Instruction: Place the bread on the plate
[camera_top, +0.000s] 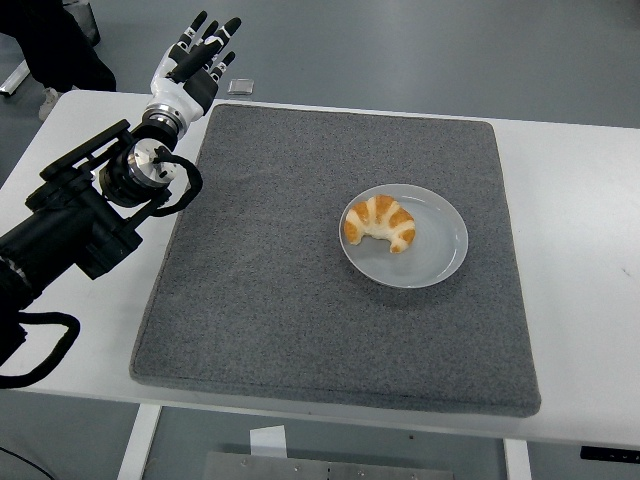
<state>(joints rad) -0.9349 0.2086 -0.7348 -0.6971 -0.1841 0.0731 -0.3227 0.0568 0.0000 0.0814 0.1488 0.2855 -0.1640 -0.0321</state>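
One croissant (380, 224) lies on the grey plate (440, 250). Well to its left, the left hand (192, 62) is raised, fingers spread, grasping nothing.
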